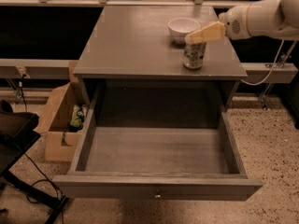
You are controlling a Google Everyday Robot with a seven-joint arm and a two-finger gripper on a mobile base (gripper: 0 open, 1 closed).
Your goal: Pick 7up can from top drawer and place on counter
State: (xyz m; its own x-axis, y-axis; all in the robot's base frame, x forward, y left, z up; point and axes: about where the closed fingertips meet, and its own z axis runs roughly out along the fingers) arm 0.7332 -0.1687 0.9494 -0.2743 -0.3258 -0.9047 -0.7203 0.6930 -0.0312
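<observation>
The 7up can [194,56] stands upright on the grey counter [135,36], near its right front edge. My gripper [192,38] reaches in from the right on a white arm, and its cream tip sits just over the can's lid. I cannot tell whether it touches the can. The top drawer [156,186] is pulled fully open below the counter. Its inside shows only a bare grey bottom, and a small knob sits on its front panel.
A white ceramic bowl [183,28] stands on the counter just behind the can. An open cardboard box [58,120] with a crinkled green packet [77,116] sits on the speckled floor, left of the drawer. A black object [14,129] is at far left.
</observation>
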